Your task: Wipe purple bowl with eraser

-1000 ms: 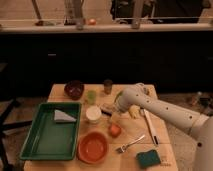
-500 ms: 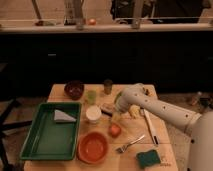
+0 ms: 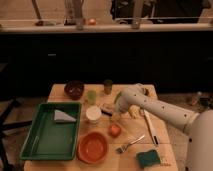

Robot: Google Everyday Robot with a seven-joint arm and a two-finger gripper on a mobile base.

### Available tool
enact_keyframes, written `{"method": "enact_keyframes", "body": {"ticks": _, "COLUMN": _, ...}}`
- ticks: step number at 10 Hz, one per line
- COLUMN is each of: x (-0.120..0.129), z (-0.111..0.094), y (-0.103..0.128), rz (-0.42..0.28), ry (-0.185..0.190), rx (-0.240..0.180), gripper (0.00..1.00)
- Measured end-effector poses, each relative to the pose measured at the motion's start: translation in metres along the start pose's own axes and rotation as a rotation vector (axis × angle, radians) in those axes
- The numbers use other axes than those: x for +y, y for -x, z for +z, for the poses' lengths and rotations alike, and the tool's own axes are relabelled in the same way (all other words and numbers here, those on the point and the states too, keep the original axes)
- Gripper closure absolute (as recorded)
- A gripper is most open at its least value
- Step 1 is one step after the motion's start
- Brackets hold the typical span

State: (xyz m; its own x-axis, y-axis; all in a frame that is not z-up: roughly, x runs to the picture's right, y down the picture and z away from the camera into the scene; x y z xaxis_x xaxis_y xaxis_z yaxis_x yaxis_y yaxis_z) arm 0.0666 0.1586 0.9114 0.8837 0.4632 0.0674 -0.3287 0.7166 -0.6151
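Observation:
The purple bowl (image 3: 74, 89) stands at the table's back left, small, dark and round. The eraser (image 3: 105, 109) is a small dark block lying mid-table, just right of a white cup (image 3: 93, 114). My gripper (image 3: 115, 107) hangs at the end of the white arm (image 3: 155, 110), which reaches in from the right. It sits low over the eraser's right end. Whether it touches the eraser is hidden. The bowl is well to the gripper's back left.
A green tray (image 3: 35, 145) holding a grey cloth (image 3: 62, 116) fills the left side. An orange bowl (image 3: 93, 146), a red fruit (image 3: 115, 130), a fork (image 3: 129, 144) and a teal sponge (image 3: 148, 158) lie in front. A green cup (image 3: 91, 95) and a dark cup (image 3: 108, 86) stand behind.
The gripper has come down and slightly left, onto the eraser's spot. Nothing on the table has shifted.

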Motion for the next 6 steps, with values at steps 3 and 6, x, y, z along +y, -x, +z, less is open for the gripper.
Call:
{"method": "enact_keyframes", "body": {"ticks": 3, "x": 0.0001, "z": -0.0013, "y": -0.0014, "rz": -0.004, "ry": -0.003, "rx": 0.008, "gripper": 0.96}}
{"method": "enact_keyframes", "body": {"ticks": 6, "x": 0.0019, "z": -0.0040, "y": -0.0044, "rz": -0.004, "ry": -0.004, "rx": 0.010, "gripper": 1.00}}
